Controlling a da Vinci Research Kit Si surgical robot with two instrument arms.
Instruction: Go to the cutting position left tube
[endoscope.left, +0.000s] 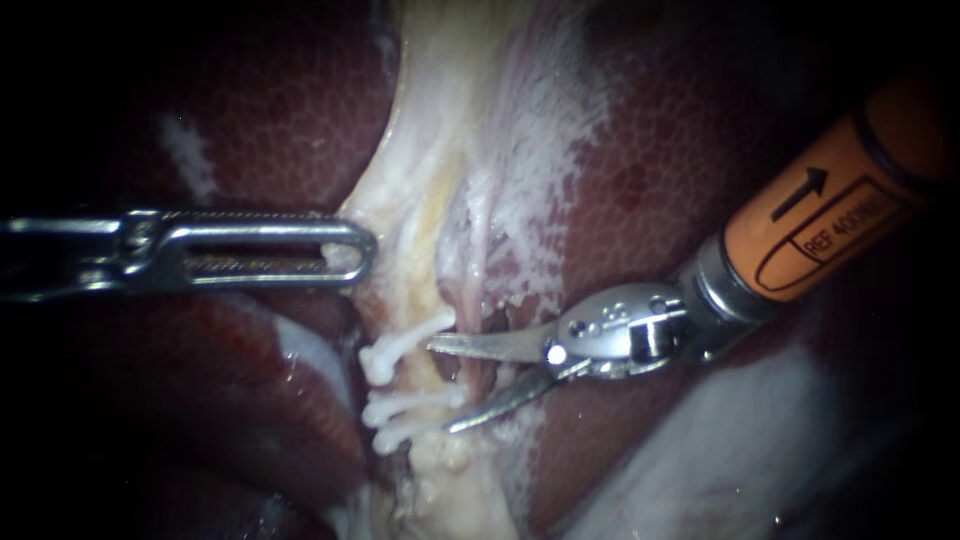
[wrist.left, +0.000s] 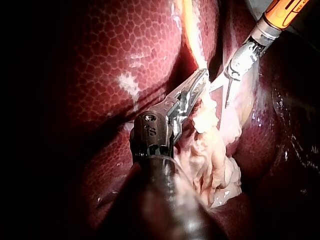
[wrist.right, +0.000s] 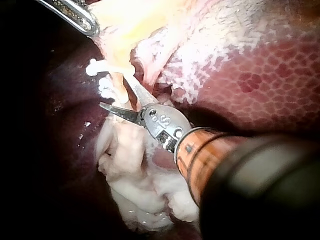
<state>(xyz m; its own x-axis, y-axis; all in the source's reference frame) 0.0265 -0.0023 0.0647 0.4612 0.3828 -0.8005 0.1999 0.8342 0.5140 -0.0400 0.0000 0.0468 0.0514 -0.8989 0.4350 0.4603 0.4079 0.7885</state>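
Left instrument (endoscope.left: 352, 255) jaws pinched on pale tissue band (endoscope.left: 410, 200); firm traction there should hold tube taut; white clips (endoscope.left: 400, 345), one above, two below; left tube (endoscope.left: 452, 372) is short pale-yellow stretch between them, partly buried in fat; right instrument (endoscope.left: 440, 385) blades spread astride that stretch; judgement: ease forward, centre in clip gap, touch no clip, blade tips visible past tube.

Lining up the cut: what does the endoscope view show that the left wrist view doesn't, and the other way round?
Endoscope only: three white clips on the tube, with the gap between them where the right instrument sits. Left wrist only: the lower part of the lump of pale tissue beside the left instrument. Both: the left instrument holding pale tissue, the right instrument's open blades, the liver.
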